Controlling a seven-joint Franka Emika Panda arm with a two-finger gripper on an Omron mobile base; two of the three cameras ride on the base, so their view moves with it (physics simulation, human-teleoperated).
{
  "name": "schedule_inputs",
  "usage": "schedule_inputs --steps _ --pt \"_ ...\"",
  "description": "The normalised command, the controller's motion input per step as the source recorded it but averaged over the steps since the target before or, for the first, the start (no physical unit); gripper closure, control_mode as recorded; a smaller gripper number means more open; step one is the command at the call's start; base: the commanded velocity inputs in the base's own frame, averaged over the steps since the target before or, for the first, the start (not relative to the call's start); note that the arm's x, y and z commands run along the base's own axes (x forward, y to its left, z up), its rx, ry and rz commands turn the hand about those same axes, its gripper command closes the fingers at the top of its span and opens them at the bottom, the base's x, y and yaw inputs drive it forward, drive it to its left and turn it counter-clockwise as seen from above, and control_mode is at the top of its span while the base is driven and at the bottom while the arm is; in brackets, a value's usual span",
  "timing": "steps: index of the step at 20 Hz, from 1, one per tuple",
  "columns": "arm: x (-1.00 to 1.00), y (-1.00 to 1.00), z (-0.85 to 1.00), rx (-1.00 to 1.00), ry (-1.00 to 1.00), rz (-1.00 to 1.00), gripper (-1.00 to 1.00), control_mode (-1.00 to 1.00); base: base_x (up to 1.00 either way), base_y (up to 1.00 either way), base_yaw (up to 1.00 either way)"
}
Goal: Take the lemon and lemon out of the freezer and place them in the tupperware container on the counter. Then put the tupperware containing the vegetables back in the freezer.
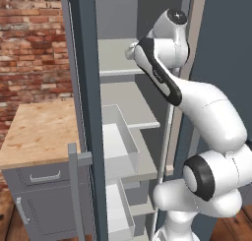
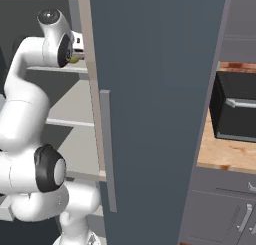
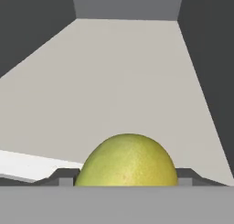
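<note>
One tall dark slate-grey freezer [image 1: 86, 112] stands open in front of me, its pale grey inner shelves [image 1: 129, 112] and white door bins [image 1: 118, 141] exposed, with the light tan wooden counter [image 1: 42, 132] over grey cabinets off to its side. My white arm reaches up into an upper compartment, and my gripper [image 3: 125, 181] sits low over that shelf's pale floor, looking toward the back wall.

One duller olive-yellow round lemon [image 3: 128, 161] is held in my gripper, clear of that shelf floor, centred between my two dark finger tips [image 3: 61, 176], one to either side of it. My jaws stand apart with the fruit in the gap; the pads hold it, though only their tops show beside it. From the right base view a sliver of the same yellow-green peeks out beside my wrist.

That fruit looks nearly round, so it has no clear long axis or pointing direction that I can make out. I judge the squeeze needs no turning of the hand, just holding straight across it.
</note>
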Motion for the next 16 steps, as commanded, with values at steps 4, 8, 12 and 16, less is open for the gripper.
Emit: schedule_inputs --steps 4,8,12,16 --pt "-1.0 -0.2 0.25 0.0 -0.04 0.11 1.0 -1.0 0.0 0.0 0.0" --pt "-1.0 -0.04 0.16 -0.05 0.0 0.16 1.0 -1.0 0.0 0.0 0.0" --pt "-1.0 -0.03 0.11 -0.09 0.0 0.12 1.0 -1.0 0.0 0.0 0.0" --pt "-1.0 0.0 0.08 -0.1 0.0 0.02 1.0 -1.0 0.0 0.0 0.0"
